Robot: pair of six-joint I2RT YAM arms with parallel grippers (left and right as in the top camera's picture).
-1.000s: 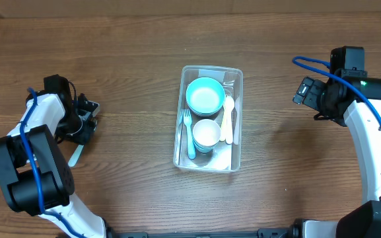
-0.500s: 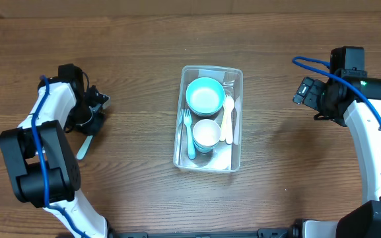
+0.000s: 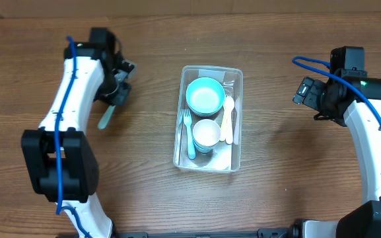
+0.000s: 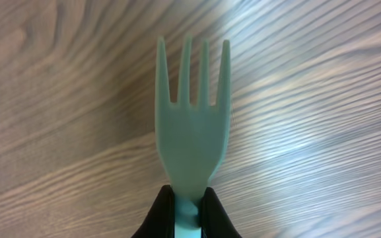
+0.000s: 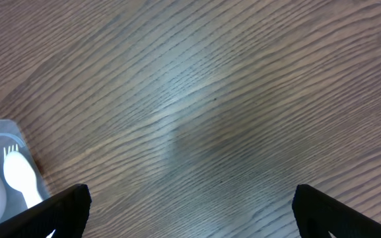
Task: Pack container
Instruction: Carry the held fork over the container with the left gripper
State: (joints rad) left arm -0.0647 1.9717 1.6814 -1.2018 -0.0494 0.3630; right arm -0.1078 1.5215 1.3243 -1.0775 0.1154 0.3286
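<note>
Teal plastic fork [image 4: 191, 132] is pinched by its handle in the closed left gripper [image 4: 189, 213], left of the container [image 3: 238, 142]. The right gripper [image 5: 189, 208] is spread wide and empty, right of the container, which is set mid-bench [image 3: 144, 198] with a teal bowl [image 3: 205, 94] inside.

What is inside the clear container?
A teal bowl, a white bowl, a teal fork and a pale utensil lie in the container. Whatever is beneath the bowls is covered.

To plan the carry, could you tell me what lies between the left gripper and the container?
Overhead, only bare table separates the left gripper from the container.
</note>
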